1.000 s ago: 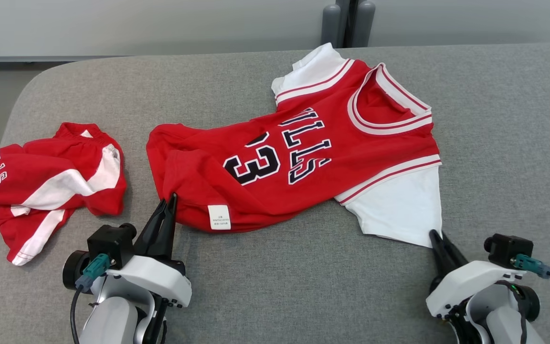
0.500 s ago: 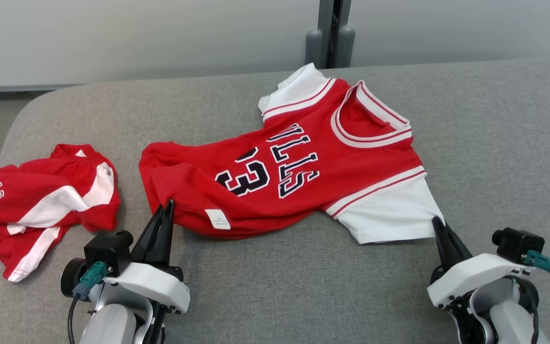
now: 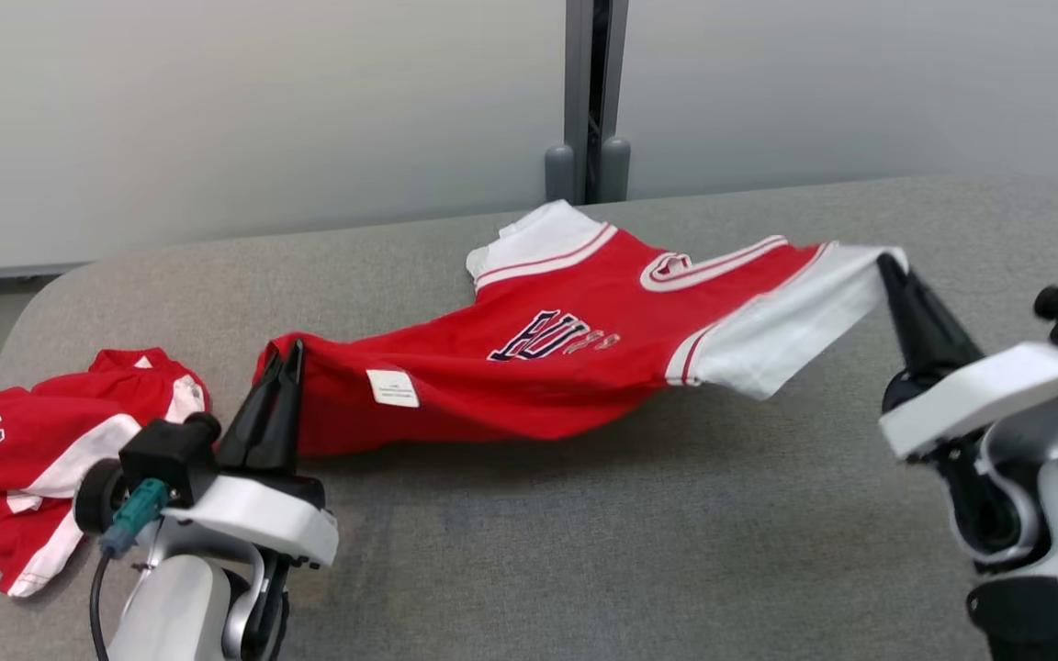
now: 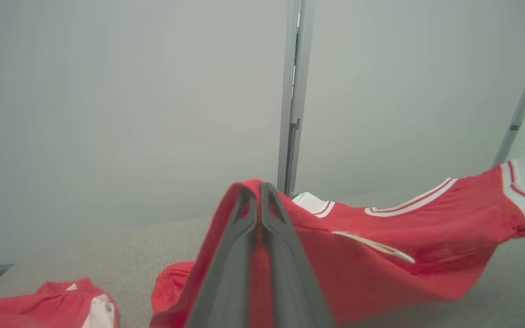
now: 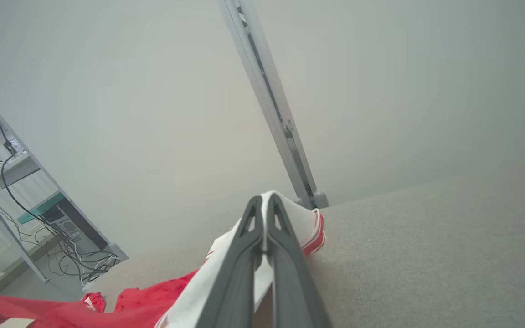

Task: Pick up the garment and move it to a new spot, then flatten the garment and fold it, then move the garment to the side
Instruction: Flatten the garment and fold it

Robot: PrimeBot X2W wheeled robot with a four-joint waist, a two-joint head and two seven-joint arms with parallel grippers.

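The garment (image 3: 529, 386) hangs stretched across mid-frame, partly lifted off the grey table (image 3: 584, 560); we pinch it with our left gripper (image 3: 290, 353) closed on the red hem (image 3: 327, 413), right gripper (image 3: 889, 268) closed on the white sleeve (image 3: 795, 317); we fear pulling harder could slip either thin hold.

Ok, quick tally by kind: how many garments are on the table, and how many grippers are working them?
Jerseys: 1, the red-and-white jersey, held at its hem and at one white sleeve.
Shorts: 1, the red shorts, lying to the robot's left.
Grippers: 2, the left gripper and the right gripper, jaws shut on the jersey.
Total: 4.
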